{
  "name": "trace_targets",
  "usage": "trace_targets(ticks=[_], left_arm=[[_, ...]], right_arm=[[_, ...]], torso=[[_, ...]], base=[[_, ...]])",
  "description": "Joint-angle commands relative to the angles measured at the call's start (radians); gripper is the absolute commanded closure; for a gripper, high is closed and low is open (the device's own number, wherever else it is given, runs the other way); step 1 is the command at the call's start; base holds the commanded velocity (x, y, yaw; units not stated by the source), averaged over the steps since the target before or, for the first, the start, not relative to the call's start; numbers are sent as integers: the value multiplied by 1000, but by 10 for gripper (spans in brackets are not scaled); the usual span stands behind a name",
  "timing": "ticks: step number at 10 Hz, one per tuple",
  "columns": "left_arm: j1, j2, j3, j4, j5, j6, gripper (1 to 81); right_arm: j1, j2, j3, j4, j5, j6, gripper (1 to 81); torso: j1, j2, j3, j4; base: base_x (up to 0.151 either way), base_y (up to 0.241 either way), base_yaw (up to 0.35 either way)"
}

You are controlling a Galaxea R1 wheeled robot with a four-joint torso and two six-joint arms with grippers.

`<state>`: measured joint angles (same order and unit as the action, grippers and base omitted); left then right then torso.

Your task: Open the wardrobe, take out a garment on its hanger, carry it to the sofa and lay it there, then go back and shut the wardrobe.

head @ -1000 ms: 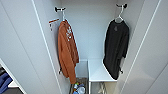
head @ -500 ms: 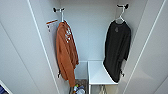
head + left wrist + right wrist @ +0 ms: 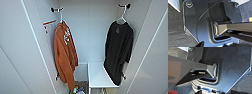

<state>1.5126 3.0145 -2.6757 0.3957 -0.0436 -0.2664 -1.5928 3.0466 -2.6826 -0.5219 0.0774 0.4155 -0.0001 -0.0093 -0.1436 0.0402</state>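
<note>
**Inside the open wardrobe: black top on the right**

Ahead of both arms, whose hands are open and empty, the wardrobe [image 3: 85,32] stands open. Its garment [image 3: 118,50] hangs long axis upright on a white hanger [image 3: 122,15] hooked at the upper right, so the right arm is probably nearer. An orange top [image 3: 65,53] hangs left. Below, a white shelf [image 3: 98,75] and small clutter [image 3: 78,90] on the floor.

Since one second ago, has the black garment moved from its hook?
No. The black garment hangs on its hanger from the same hook, beside the white shelf, as before.
</note>
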Motion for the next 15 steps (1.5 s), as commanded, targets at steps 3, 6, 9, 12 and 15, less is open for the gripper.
trace_targets(ticks=[3, 6, 9, 12, 15], left_arm=[[-27, -2, 2, -6, 54, -1, 10], [-27, -3, 2, -8, 54, -2, 10], [-27, -2, 2, -6, 54, -1, 10], [-27, -2, 2, -8, 54, -1, 10], [-27, 0, 2, -8, 54, -1, 10]], right_arm=[[21, 5, 4, -10, -51, 0, 10], [23, 10, 4, -10, -51, 0, 10], [23, 10, 4, -10, -51, 0, 10], [23, 10, 4, -10, -51, 0, 10], [23, 10, 4, -10, -51, 0, 10]], torso=[[0, 0, 0, 0], [0, 0, 0, 0], [0, 0, 0, 0], [0, 0, 0, 0], [0, 0, 0, 0]], base=[[86, 0, 0], [87, 0, 0], [89, 0, 0], [90, 0, 0], [90, 0, 0]])
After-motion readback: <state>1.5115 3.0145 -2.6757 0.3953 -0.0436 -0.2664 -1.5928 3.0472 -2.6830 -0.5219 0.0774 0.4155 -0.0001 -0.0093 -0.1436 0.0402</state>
